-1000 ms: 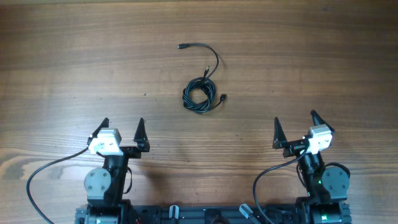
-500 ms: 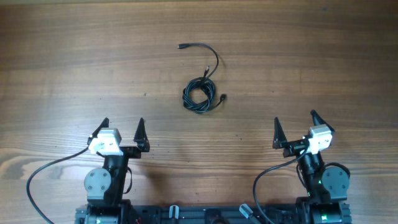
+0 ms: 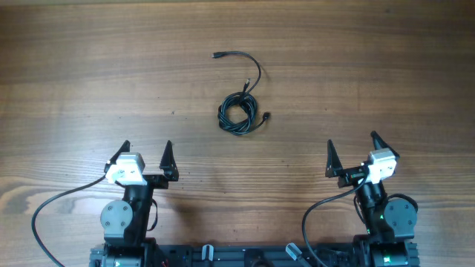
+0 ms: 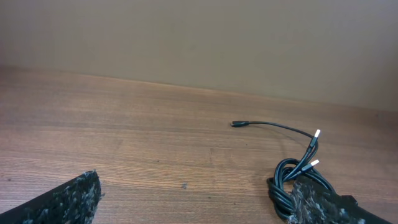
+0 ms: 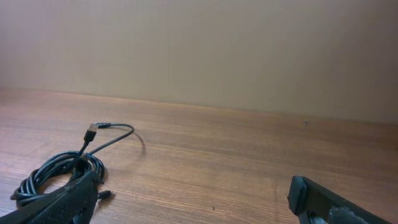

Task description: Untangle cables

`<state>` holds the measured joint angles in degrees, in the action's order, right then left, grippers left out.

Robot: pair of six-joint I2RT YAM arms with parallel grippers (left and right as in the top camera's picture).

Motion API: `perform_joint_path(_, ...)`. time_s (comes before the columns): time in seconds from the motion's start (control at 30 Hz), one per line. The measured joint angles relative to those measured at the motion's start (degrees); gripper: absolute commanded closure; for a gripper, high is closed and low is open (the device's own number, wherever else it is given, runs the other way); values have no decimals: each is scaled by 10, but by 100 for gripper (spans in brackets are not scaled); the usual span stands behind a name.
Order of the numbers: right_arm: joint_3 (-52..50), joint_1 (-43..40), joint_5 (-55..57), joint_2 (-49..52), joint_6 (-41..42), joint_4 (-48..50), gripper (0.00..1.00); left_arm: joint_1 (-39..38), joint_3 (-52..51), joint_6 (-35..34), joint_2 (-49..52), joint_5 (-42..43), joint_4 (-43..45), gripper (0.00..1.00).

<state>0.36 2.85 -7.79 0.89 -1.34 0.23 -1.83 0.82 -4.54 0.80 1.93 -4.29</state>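
Overhead, nothing has shifted in the last second. Both arms sit parked by the near edge of the bench, the left gripper toward the near left corner and the right gripper toward the near right. Each has its jaws spread wide with nothing between them. That stillness suggests the untangling has not begun.

Further in, about midway between the two and well apart from either, the cables lie bunched in a small tight coil on the bare wood. One strand arcs out of the coil toward the far edge and ends in a small plug. Two more plug ends poke out just beside the coil. I see nothing between the arms and the coil to bar either one's reach. The tightness of the coil itself looks like the real difficulty.
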Motion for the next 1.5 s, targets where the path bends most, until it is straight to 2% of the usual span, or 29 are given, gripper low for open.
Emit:
perform_joint_path(0.9, 0, 0, -1, 0, 0, 2, 0, 0, 0, 0, 0, 0, 11, 0)
perform_joint_path(1.1, 2, 0, -3, 0, 0, 2, 0, 0, 26, 0, 21, 0, -8, 0)
perform_joint_path(1.27, 28, 0, -13, 0, 0, -19, 0, 0, 134, 0, 105, 5, -51, 0)
perform_joint_path(1.5, 126, 0, -30, 10, 2, -89, 0, 0, 360, 1, 304, 23, -177, 0)
